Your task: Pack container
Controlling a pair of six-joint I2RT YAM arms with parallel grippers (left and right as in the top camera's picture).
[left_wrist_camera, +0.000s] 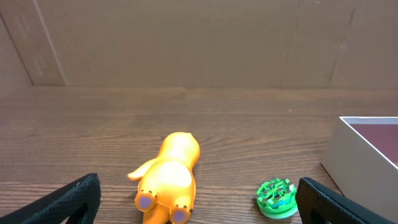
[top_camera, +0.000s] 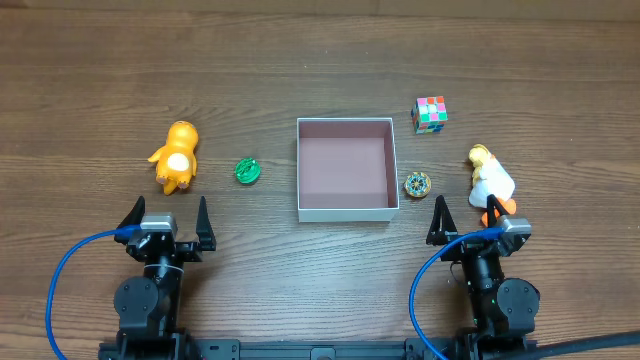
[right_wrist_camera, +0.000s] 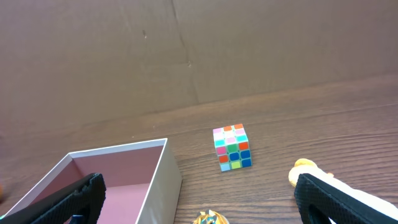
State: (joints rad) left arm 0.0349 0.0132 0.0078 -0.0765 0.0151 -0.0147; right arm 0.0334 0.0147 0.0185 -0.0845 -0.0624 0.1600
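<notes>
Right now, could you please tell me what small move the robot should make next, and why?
Probably ease the left gripper forward and down over the orange toy. That gripper is open and empty, the toy lies almost straight ahead of it, and the container holds nothing yet, so packing seems to start with a first pick.

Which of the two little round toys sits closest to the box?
The gold one, right beside the container's wall; the green one lies clearly apart from it.
</notes>
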